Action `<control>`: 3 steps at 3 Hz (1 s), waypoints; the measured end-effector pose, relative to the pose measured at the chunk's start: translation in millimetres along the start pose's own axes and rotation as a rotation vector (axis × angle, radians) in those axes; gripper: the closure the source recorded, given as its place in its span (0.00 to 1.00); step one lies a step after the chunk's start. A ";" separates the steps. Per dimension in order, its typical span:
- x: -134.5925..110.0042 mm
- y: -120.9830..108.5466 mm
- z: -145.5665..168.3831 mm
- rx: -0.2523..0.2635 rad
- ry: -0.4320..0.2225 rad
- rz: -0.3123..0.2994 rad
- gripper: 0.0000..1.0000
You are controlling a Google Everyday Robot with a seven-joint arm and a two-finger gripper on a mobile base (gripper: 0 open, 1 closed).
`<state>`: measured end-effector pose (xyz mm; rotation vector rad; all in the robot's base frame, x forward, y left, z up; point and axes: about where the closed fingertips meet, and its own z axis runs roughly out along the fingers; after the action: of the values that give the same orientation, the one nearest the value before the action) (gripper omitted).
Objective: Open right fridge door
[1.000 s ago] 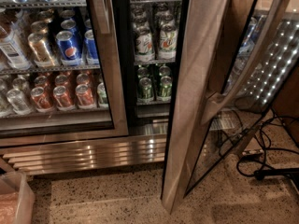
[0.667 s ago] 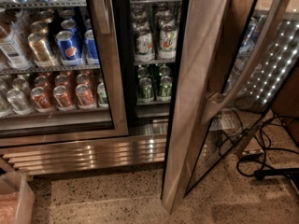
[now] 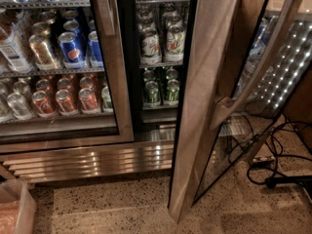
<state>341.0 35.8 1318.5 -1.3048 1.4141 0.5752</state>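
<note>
Camera view looks down at a drinks fridge. The right fridge door (image 3: 204, 96) stands swung out wide toward us, with its steel edge facing the camera and its bottom corner over the speckled floor (image 3: 112, 204). So the opening step looks done, or very nearly. The gripper is out of the picture, so I cannot tell if it is open or shut. Nothing is touching the long bent handle (image 3: 265, 57). I think the next move only needs the arm to keep away from the door and not bump it back. If more opening is wanted, a soft pull on that handle would do. The black cables (image 3: 273, 165) on the floor behind the door could get in the way. Inside the open side, one shelf holds green-label cans (image 3: 150, 45), with green cans (image 3: 152, 92) on the shelf below. The left door (image 3: 117, 82) is shut, and behind its glass sit blue Pepsi cans (image 3: 71, 48) above orange cans (image 3: 66, 101). A clear bin (image 3: 27, 204) sits at the bottom left with something pink inside.
</note>
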 end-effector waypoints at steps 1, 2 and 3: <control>0.0 0.0 0.0 0.000 0.000 0.000 0.03; 0.0 0.0 0.0 0.000 0.000 0.000 0.20; 0.0 0.0 0.0 0.000 0.000 0.000 0.32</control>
<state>341.0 35.8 1318.5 -1.3048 1.4141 0.5752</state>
